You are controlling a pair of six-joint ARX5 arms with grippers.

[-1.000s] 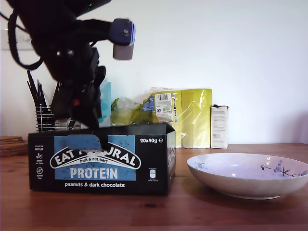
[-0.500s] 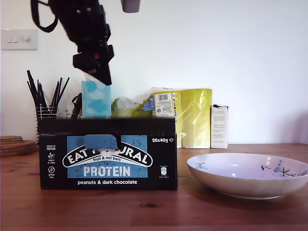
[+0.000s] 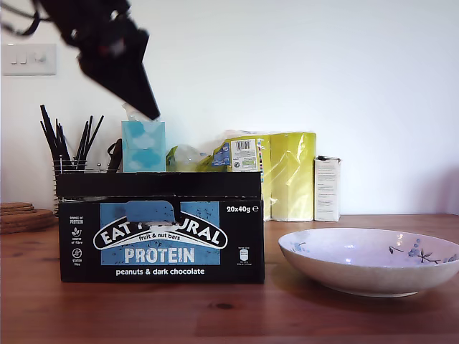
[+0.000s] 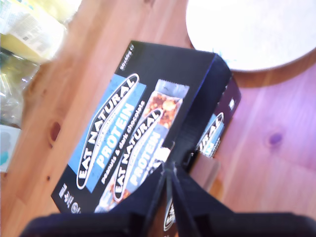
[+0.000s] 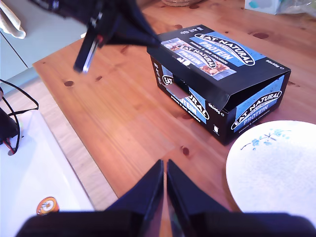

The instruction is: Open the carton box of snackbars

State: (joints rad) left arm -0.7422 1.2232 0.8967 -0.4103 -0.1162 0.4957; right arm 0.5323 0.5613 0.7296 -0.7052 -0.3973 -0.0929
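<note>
The carton box stands flat on the wooden table, blue "EAT NATURAL PROTEIN" front toward the exterior camera, with a torn gap in that panel. In the wrist views the carton box has its lid's front edge slightly raised, with brown card showing beneath. My first gripper hangs shut and empty above the box, toward the exterior view's left, clear of the lid. My second gripper is shut, holds nothing and sits high off the table, away from the box; the first arm shows in its view.
A white patterned bowl sits at the exterior view's right of the box. Behind stand a light-blue tissue box, yellow packs, a narrow white carton and a wire holder of black sticks. The table edge runs nearby.
The first arm has lifted off the box and drawn up toward the exterior view's left. The box, turned at an angle a second ago, has swung square to the exterior camera and kept still since.
</note>
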